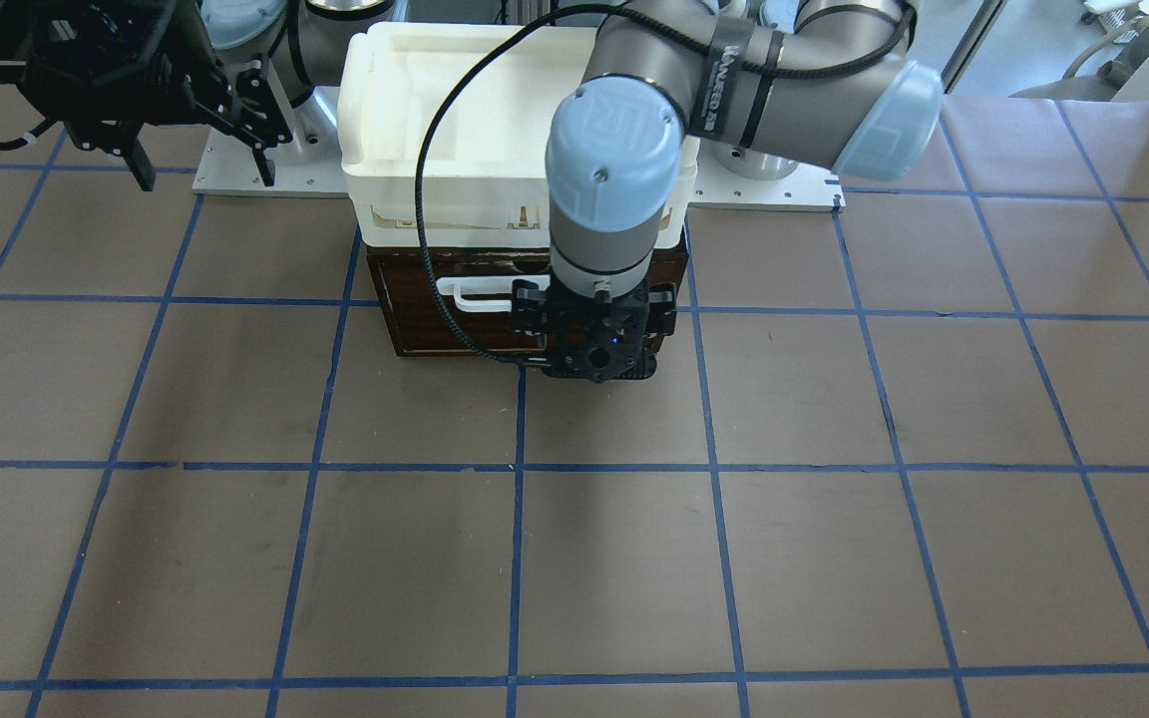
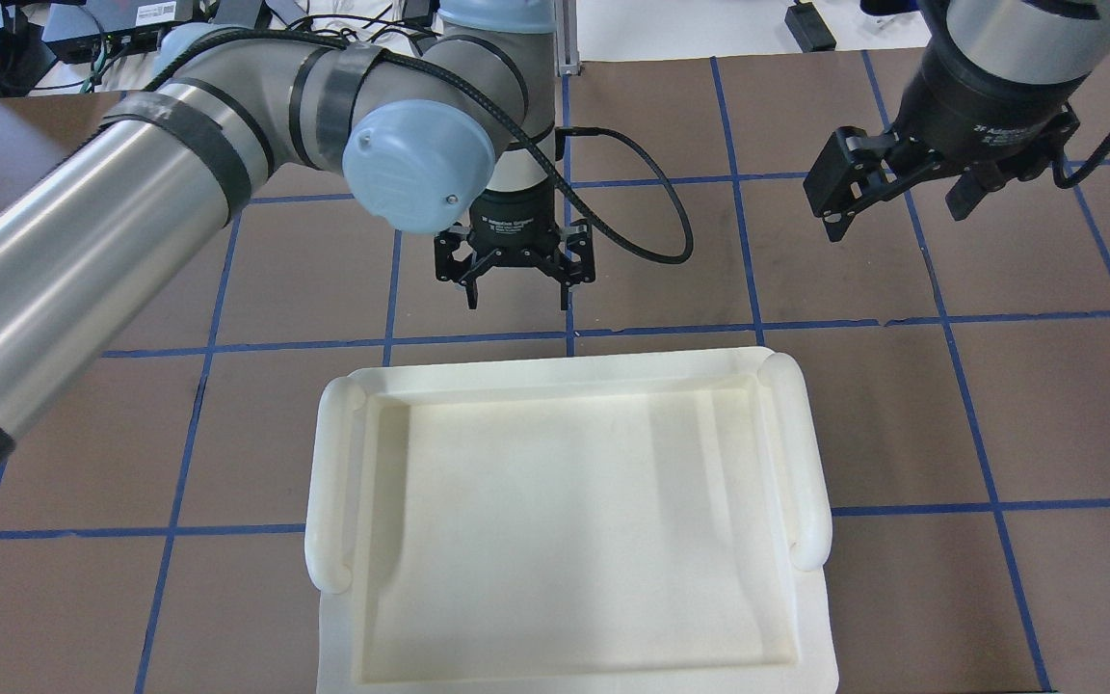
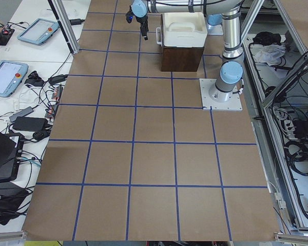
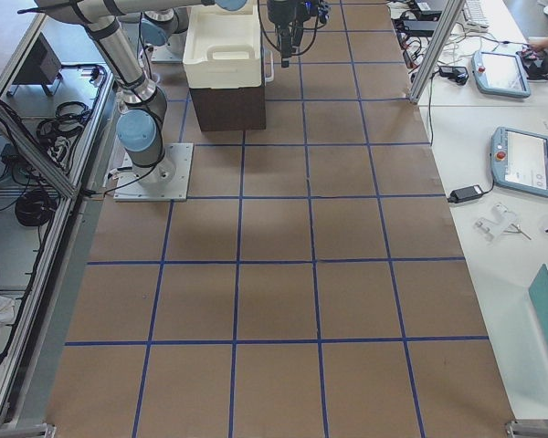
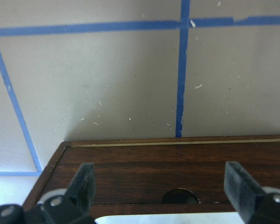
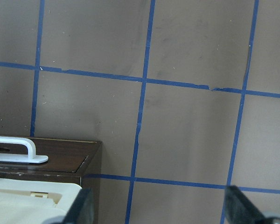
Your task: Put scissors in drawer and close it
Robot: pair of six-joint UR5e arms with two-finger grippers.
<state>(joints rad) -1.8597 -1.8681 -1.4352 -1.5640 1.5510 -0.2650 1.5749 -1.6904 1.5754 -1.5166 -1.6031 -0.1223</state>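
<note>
Saw a white tray (image 2: 329, 482) raised near the middle of the tabletop's (image 1: 894, 568) robot-side edge; found blue tape lines (image 1: 518, 558) gridding that brown tabletop.

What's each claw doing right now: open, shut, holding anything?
Left claw: open, holding nothing, in front of the drawer.
Right claw: open, holding nothing.

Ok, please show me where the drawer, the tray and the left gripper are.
drawer (image 1: 417, 325): front-facing view, on its dark brown front.
tray (image 2: 331, 482): overhead view, on a rounded side rim.
left gripper (image 2: 519, 301): overhead view, midway between its open fingertips.
</note>
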